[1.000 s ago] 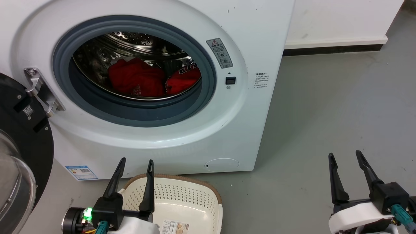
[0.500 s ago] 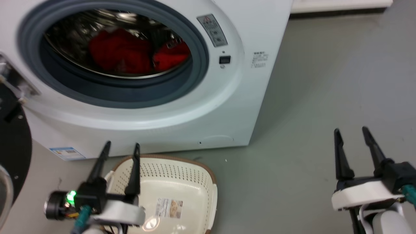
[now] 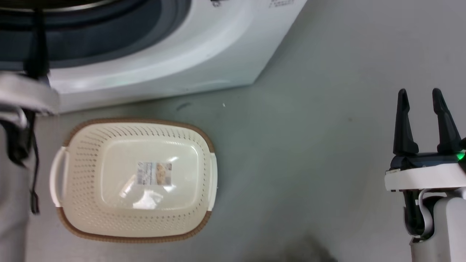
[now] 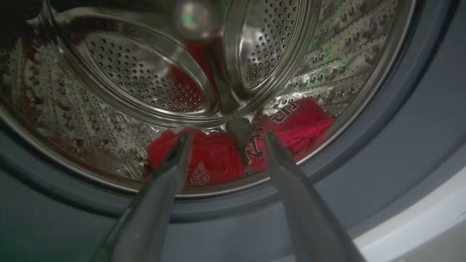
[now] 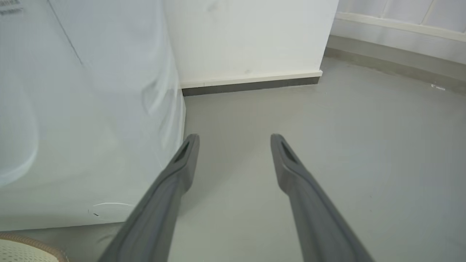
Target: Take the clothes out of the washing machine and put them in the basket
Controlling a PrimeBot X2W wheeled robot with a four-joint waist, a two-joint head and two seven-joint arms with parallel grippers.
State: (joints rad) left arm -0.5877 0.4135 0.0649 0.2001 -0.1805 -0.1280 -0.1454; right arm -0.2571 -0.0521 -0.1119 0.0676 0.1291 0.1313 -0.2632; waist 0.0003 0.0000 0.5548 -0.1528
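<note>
Below the head camera, the basket (image 3: 138, 120) stands on grey floor (image 3: 309, 153) before the washing machine (image 3: 164, 69), its bottom sticker (image 3: 154, 173) too blurred to read. Right gripper (image 3: 418, 92) is spread wide, holding nothing. Left gripper (image 4: 225, 136), likewise wide, faces the drum (image 4: 145, 83), where the clothes (image 4: 216, 158) lie, black-and-white lettering (image 4: 287, 111) partly showing. White wall (image 5: 247, 36) stands beyond.
</note>
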